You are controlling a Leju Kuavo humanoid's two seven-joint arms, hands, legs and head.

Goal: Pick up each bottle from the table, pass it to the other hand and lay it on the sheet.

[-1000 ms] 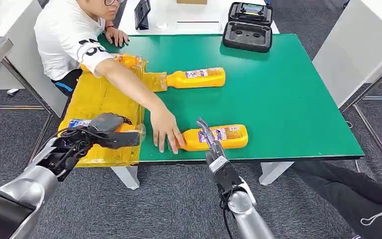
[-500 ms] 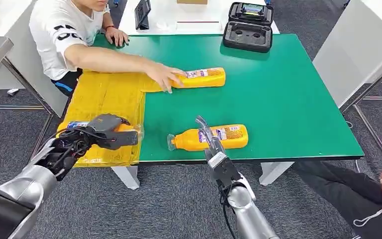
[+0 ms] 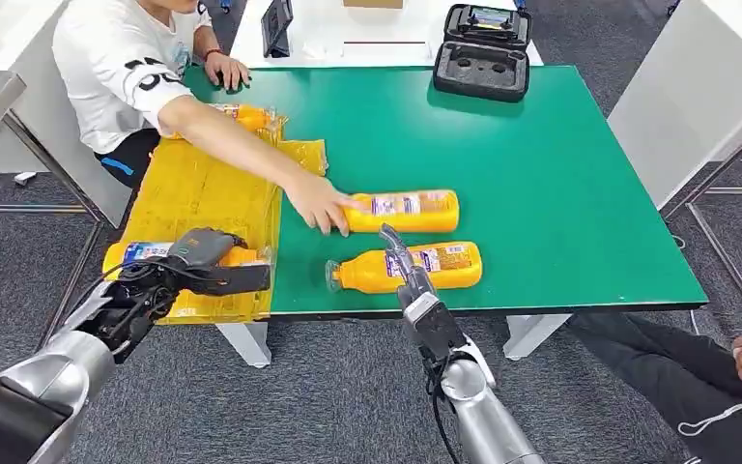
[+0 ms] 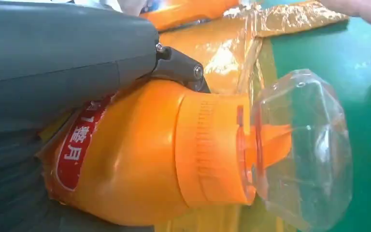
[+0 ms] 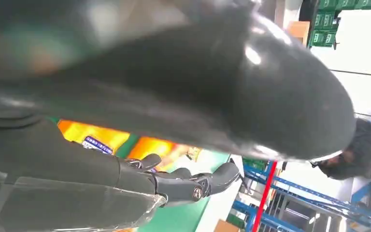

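- The left hand [image 3: 198,263] grips an orange bottle [image 3: 155,255] over the near end of the yellow sheet [image 3: 198,193], at about 8 o'clock of the green table [image 3: 541,174]; the clear cap points toward the table's middle.
- In the left wrist view the same bottle [image 4: 174,154] lies under the grey thumb [image 4: 67,58], with its clear cap [image 4: 302,145] sticking out past the fingers and the crinkled sheet [image 4: 222,48] just behind it.
- The right hand [image 3: 408,275] reaches in at 6 o'clock, its fingers stretched out flat and holding nothing, lying over the middle of a second bottle [image 3: 444,266] near the front edge; I cannot tell whether they touch it.
- A third bottle [image 3: 406,210] lies just beyond that one, parallel to it, at about the table's centre.
- A person's hand [image 3: 319,205] rests on the cap end of this third bottle, the arm stretching in from 10 o'clock across the sheet.
- A fourth bottle [image 3: 246,116] lies at the far end of the sheet, at 10 o'clock, partly behind the person's arm.
- A black open case [image 3: 483,53] sits at the far edge, at 12 o'clock.
- In the right wrist view the hand's dark fingers [image 5: 193,186] are spread, close over something clear; orange shows behind them.
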